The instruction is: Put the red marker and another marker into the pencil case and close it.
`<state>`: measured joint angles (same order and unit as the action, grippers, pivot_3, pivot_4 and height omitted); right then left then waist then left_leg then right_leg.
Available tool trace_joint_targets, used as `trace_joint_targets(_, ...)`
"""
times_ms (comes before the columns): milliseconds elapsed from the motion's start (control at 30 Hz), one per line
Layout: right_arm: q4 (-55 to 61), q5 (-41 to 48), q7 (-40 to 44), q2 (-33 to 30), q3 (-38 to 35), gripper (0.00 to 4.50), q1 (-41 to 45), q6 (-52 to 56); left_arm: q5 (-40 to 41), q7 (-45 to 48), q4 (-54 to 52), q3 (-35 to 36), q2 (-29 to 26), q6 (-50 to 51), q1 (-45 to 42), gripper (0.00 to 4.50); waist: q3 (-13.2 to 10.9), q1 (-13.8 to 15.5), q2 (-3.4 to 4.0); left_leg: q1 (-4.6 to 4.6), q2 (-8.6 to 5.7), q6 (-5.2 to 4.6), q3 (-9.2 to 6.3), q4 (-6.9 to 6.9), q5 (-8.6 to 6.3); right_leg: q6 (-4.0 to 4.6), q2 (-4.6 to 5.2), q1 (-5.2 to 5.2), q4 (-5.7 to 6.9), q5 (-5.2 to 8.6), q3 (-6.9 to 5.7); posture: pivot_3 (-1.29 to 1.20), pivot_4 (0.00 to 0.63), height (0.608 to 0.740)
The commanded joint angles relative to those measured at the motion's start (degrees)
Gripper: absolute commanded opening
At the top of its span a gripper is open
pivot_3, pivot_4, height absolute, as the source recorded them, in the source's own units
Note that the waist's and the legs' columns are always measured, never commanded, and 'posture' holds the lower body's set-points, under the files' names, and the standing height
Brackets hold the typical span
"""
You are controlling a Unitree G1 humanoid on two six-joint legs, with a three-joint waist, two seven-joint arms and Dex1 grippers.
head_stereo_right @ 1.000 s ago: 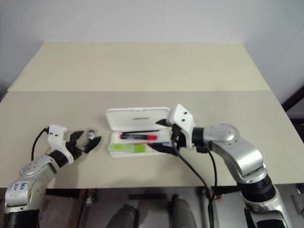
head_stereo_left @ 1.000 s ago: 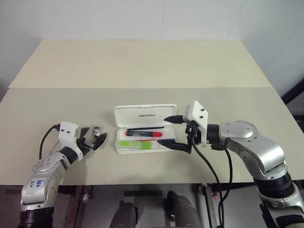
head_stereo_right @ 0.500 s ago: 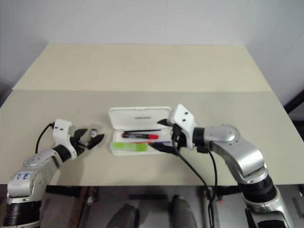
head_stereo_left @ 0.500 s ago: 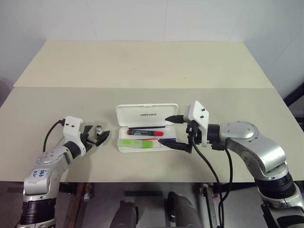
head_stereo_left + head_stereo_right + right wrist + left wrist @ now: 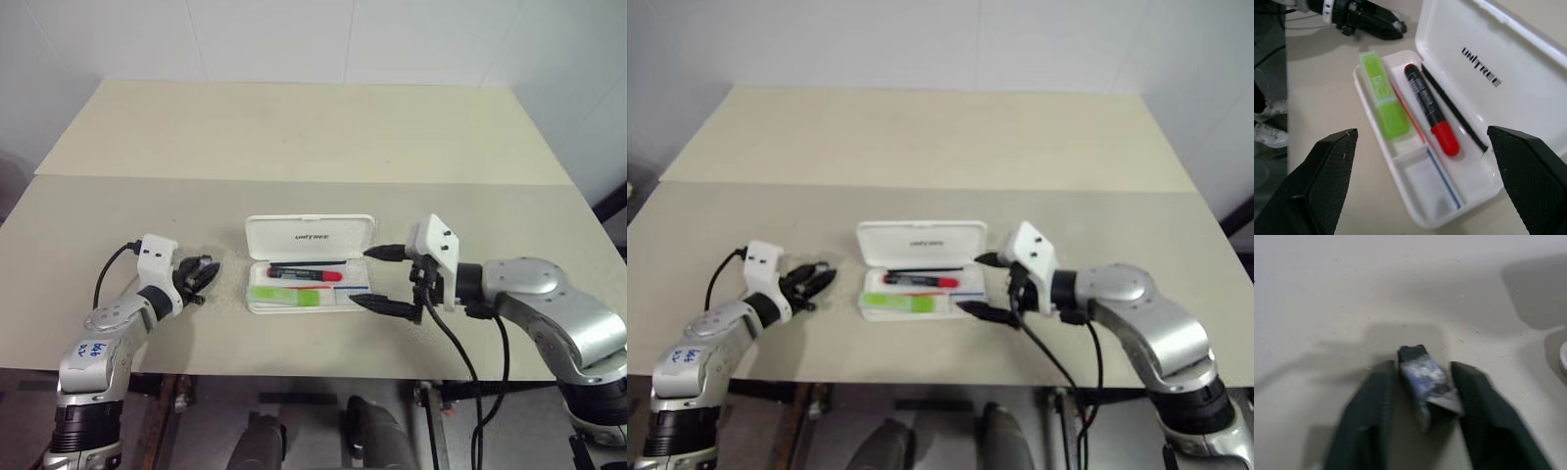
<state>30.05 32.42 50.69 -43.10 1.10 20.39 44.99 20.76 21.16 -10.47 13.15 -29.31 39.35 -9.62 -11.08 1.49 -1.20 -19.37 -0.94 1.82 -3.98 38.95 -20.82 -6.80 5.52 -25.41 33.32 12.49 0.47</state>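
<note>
The white pencil case (image 5: 310, 236) lies open at mid-table, its lid tipped back. Inside lie the red marker (image 5: 306, 275) with its black barrel and, nearer to me, the light-green highlighter (image 5: 284, 294); the right wrist view shows both, the red marker (image 5: 1430, 110) and the highlighter (image 5: 1382, 93). My right gripper (image 5: 361, 277) is open over the case's right end, holding nothing. Left of the case, my left gripper (image 5: 204, 272) rests low on the table, its fingers shut against a small dark-and-silver object (image 5: 1427, 379).
A seam runs across the beige table (image 5: 294, 127) behind the case, with bare surface beyond it. A black cable (image 5: 446, 343) hangs from my right wrist over the table's front edge. My left gripper (image 5: 1371, 22) shows past the case in the right wrist view.
My left gripper's fingers have closed on the small dark object. My right gripper has drawn back a little to the right, its fingertips still over the case's right end.
</note>
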Motion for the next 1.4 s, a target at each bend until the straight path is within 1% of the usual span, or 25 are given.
trace_joint_targets(33, 3.1, 2.6, 2.2, -2.0, -3.7, 4.5, -2.1, -1.7, -0.5, 0.7, 0.1, -2.3, 0.5, 1.0, 0.5, 0.58, 0.0, 0.0, 0.0, 0.0, 0.0, -0.01, 0.0, 0.0, -0.01, 0.0, 0.01, 0.02, -0.01, 0.0, 0.0, 0.0, 0.15, 0.74)
trace_joint_targets(67, 3.1, 2.6, 2.4, -2.3, -4.0, 4.5, -2.4, -2.1, -0.7, 0.8, 0.1, -2.3, 0.4, 1.0, 0.4, 0.4, 0.0, 0.0, 0.01, 0.01, 0.0, -0.02, 0.01, 0.0, -0.01, -0.01, 0.01, 0.03, -0.02, -0.01, 0.0, 0.0, 0.15, 0.74)
trace_joint_targets(133, 2.8, 2.3, 2.4, -2.3, -4.2, 4.5, -2.4, -3.1, -1.0, 1.1, 0.4, -2.1, 0.0, 0.9, 0.1, 0.4, 0.0, 0.0, 0.01, 0.04, -0.01, -0.02, 0.01, 0.01, -0.01, -0.03, 0.01, 0.05, -0.01, -0.01, 0.01, 0.0, 0.15, 0.74)
trace_joint_targets(333, 2.8, 2.8, 2.1, -2.2, -4.4, 4.5, -2.8, -4.4, -2.5, 4.4, -0.9, -1.9, -3.8, -3.1, -1.4, 0.4, 0.0, -0.1, 0.01, 0.04, 0.01, 0.0, 0.0, 0.03, 0.01, -0.02, -0.02, 0.05, 0.01, -0.02, 0.0, 0.0, 0.15, 0.74)
trace_joint_targets(467, 2.5, 2.7, 1.8, -2.1, -4.1, 4.5, -2.7, -5.2, 1.2, 10.4, -6.0, -2.1, -6.1, -2.4, -2.2, 0.4, 0.0, -0.2, 0.0, -0.01, 0.03, -0.01, 0.0, 0.01, -0.01, -0.02, -0.03, 0.03, -0.07, -0.02, -0.01, 0.0, 0.15, 0.74)
trace_joint_targets(667, 2.5, 2.5, 1.4, -2.0, -3.8, 4.5, -2.6, -5.7, 7.3, 20.8, -14.3, -2.2, -11.9, -0.6, 0.9, 0.4, 0.0, -0.3, 0.0, -0.09, 0.07, -0.04, 0.02, -0.08, -0.05, -0.03, -0.04, 0.01, -0.29, -0.02, -0.02, 0.0, 0.15, 0.74)
trace_joint_targets(833, 2.8, 3.2, 1.8, -2.5, -5.4, 4.5, -4.1, -6.7, 10.4, 26.0, -16.3, 0.1, -16.7, -0.4, 1.2, 0.4, 0.0, -0.3, 0.01, -0.13, 0.11, -0.09, 0.02, -0.1, -0.08, -0.03, -0.09, 0.01, -0.37, -0.02, -0.04, 0.0, 0.15, 0.74)
trace_joint_targets(933, 2.7, 3.6, 2.5, -1.7, -7.3, 4.5, -6.1, -9.3, 11.4, 29.1, -17.3, 0.3, -18.7, -1.9, 1.1, 0.4, 0.0, -0.2, 0.03, -0.13, 0.1, -0.11, 0.03, -0.1, -0.09, -0.03, -0.09, 0.01, -0.37, -0.01, -0.03, 0.0, 0.15, 0.74)
trace_joint_targets(1033, 2.2, 4.2, 3.8, -1.0, -9.3, 4.5, -8.3, -12.6, 12.0, 30.3, -17.2, 0.3, -19.2, -2.5, -0.7, 0.4, 0.0, -0.2, 0.02, -0.14, 0.09, -0.14, 0.05, -0.08, -0.1, -0.04, -0.08, 0.01, -0.37, -0.02, -0.02, 0.0, 0.15, 0.74)
trace_joint_targets(1167, 1.6, 4.7, 5.9, -0.8, -11.5, 4.5, -12.1, -16.4, 11.6, 32.5, -14.7, -2.3, -18.6, -5.2, -7.9, 0.4, 0.0, 0.0, 0.01, -0.17, 0.09, -0.15, 0.01, -0.03, -0.1, -0.05, -0.09, 0.03, -0.36, -0.03, -0.06, 0.0, 0.15, 0.74)
trace_joint_targets(1233, 1.9, 5.2, 5.9, -0.4, -11.7, 4.5, -12.9, -17.1, 10.2, 33.8, -12.4, -5.0, -17.3, -7.5, -11.0, 0.4, 0.0, -0.2, 0.02, -0.13, 0.07, -0.15, 0.08, -0.01, -0.1, -0.08, -0.09, 0.05, -0.34, -0.05, -0.01, 0.0, 0.15, 0.74)
trace_joint_targets(1400, 1.2, 3.5, 4.6, 0.7, -10.3, 4.5, -13.2, -19.1, 3.2, 35.9, -0.7, -14.0, -10.8, -17.6, -19.4, 0.4, 0.0, -0.4, 0.02, -0.05, 0.07, -0.15, 0.15, 0.02, -0.09, -0.11, -0.11, 0.07, -0.29, -0.07, 0.04, 0.0, 0.15, 0.74)
